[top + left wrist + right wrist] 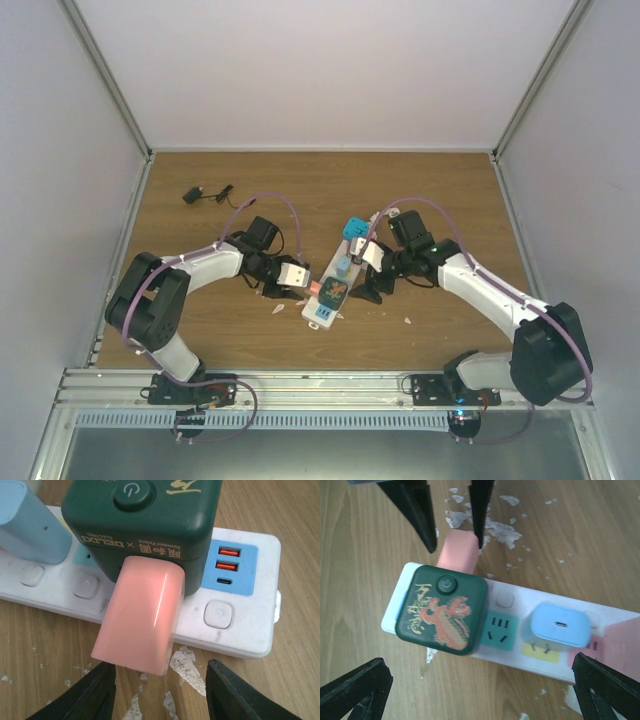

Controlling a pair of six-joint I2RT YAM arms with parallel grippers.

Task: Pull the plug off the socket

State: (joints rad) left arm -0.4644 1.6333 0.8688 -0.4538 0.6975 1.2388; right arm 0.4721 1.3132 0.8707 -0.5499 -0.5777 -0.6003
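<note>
Left gripper (161,672) sits low over the wooden table (295,525), its black fingers parted either side of the pink plug's (142,615) end, not closed on it. That plug sticks out of a dark green cube adapter (145,525) seated on the socket (250,625), which lies mid-table between both arms. Right gripper (479,660) hangs above, spread wide, holding nothing; a light-blue charger (560,625) stands plugged in further along

End of the socket (506,600) beyond right wrist view's edge; distant black object (205,195) unidentifiably small.
</note>
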